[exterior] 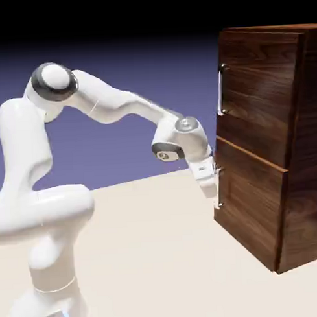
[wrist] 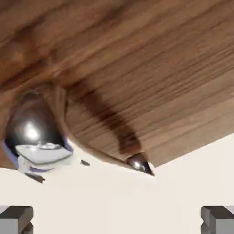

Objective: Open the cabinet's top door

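The dark walnut cabinet [exterior: 302, 148] stands at the exterior view's right, both doors shut. The top door [exterior: 259, 92] carries a slim vertical silver handle [exterior: 220, 89] near its left edge. My gripper [exterior: 212, 185] is well below that, down at the lower door [exterior: 251, 212] and right against its handle. In the hand view the lower door's wood [wrist: 137, 68] fills the upper part. Its silver handle [wrist: 34, 132] bulges large at the left, and its far end [wrist: 139, 163] meets the panel. The gripper [wrist: 117, 221] is open, its grey fingertips [wrist: 16, 218] wide apart with nothing between them.
The cream table [exterior: 159, 252] carries the cabinet and the arm's base [exterior: 46, 283]. The arm's elbow [exterior: 54, 81] rises high at the left, and the forearm slopes down to the cabinet's front.
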You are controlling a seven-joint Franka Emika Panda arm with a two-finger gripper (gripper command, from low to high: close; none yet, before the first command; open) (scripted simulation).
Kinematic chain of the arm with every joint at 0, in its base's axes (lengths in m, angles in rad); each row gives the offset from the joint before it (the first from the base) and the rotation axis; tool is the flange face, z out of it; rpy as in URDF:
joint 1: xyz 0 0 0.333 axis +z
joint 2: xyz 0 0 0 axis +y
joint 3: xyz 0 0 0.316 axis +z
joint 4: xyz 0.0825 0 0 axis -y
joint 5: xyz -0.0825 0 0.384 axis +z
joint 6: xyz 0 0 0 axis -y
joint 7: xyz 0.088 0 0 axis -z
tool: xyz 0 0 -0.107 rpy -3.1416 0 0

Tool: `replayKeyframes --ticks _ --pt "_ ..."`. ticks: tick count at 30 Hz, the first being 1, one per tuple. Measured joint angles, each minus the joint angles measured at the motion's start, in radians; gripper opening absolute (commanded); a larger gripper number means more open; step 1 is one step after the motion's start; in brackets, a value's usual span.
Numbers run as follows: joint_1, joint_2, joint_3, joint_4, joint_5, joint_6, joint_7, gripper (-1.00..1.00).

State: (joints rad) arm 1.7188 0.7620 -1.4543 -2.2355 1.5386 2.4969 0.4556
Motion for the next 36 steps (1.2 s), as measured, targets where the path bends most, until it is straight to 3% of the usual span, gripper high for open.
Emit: replayKeyframes --ticks 5,26,32,33,36 --pt "0.119 0.172 -0.118 0.037 0.160 -0.030 -0.060 0.00" --pt "0.092 0.931 -0.487 -0.077 0.745 0.074 -0.501 0.00" --pt "-0.041 0.919 -0.494 0.061 0.820 0.075 -0.501 0.00" --pt "-0.042 0.919 -0.494 0.061 0.821 0.075 -0.501 -1.00" --pt "-0.022 0.925 -0.504 0.025 0.852 0.036 -0.536 -1.00"
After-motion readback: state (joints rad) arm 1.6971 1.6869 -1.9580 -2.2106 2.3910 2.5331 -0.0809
